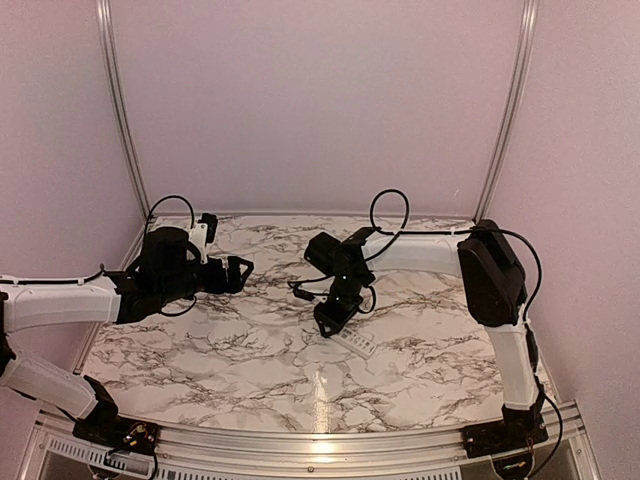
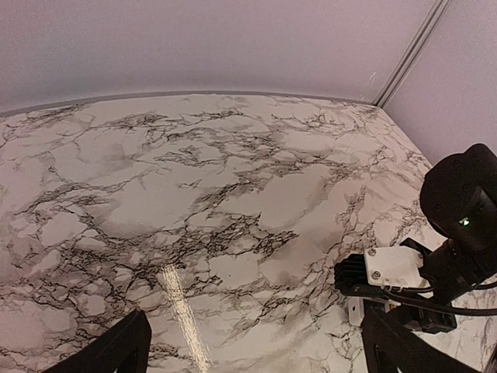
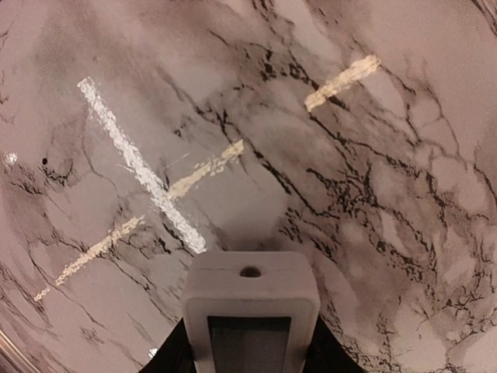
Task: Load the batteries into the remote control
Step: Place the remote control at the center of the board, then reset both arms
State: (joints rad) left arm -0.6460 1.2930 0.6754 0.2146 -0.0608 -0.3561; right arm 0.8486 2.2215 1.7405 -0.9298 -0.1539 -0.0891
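Remote control (image 1: pixel 357 343): slim white bar, sits right of centre at marble worktop (image 1: pixel 200 360), one end between the fingers of right gripper (image 1: pixel 335 320); contact with the surface unclear. Right gripper: closes on both sides of that end, dark recess facing the wrist camera. Left gripper (image 1: pixel 238 270): hangs over the left side, fingers (image 2: pixel 116 350) spread wide, holds nothing.

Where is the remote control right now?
In the top view, the remote control is just right of the middle of the marble table. One end is gripped by the right pincer.
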